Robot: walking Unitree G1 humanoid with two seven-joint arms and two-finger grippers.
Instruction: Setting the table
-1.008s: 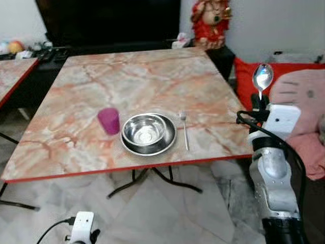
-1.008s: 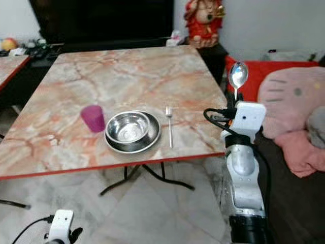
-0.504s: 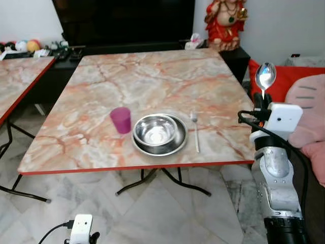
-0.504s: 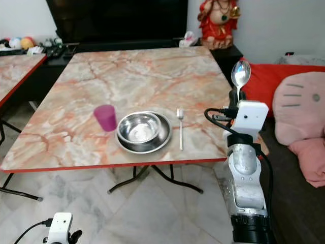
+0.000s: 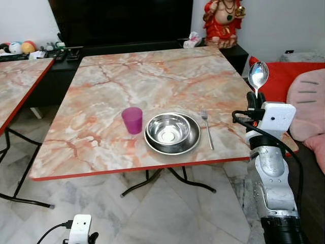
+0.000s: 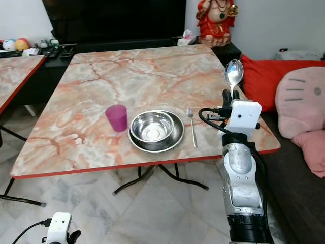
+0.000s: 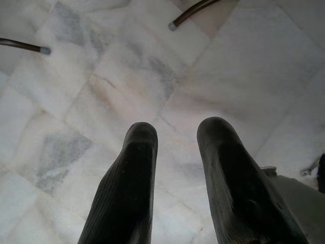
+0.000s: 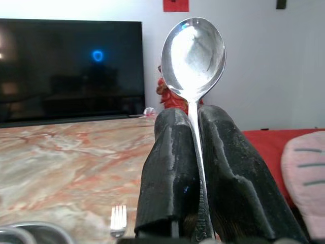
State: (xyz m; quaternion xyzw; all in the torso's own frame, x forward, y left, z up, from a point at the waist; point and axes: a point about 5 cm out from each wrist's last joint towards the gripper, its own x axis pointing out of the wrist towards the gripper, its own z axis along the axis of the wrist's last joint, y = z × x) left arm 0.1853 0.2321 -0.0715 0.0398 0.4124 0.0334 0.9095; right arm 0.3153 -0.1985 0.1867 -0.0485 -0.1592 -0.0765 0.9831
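From the left eye view, a marble-patterned desk point(image 5: 152, 81) with a red edge stands ahead on a pale tiled floor point(image 5: 167, 213). Near its front edge a pink cup point(image 5: 132, 120) stands upright, just beside a steel bowl point(image 5: 168, 130) that sits in a steel plate point(image 5: 191, 141). A fork point(image 5: 206, 128) lies flat just to the right of the plate, tines pointing away from the robot. At the desk's right front corner the right gripper point(image 5: 252, 97) is raised on its silver arm, clamped on the handle of a spoon point(image 5: 257, 76) that stands upright, bowl on top, above the level of the desk top. A red figurine point(image 5: 222, 23) stands beyond the far corner, and a pink cushion point(image 5: 307, 112) lies at the right. A second desk point(image 5: 18, 84) shows at the far left.

From the right eye view, the same layout appears, with the spoon raised just off the desk's right edge, well apart from the fork.

In the left wrist view, the left gripper point(image 7: 175, 147) hangs over the tiled floor, its two black fingers point(image 7: 133, 173) parted with nothing between them.

In the right wrist view, the two fingers point(image 8: 170, 168) press the spoon's stem between them, the shiny bowl rising above the tips. Behind it are the desk top, the fork's tines and a dark television point(image 8: 71, 68).
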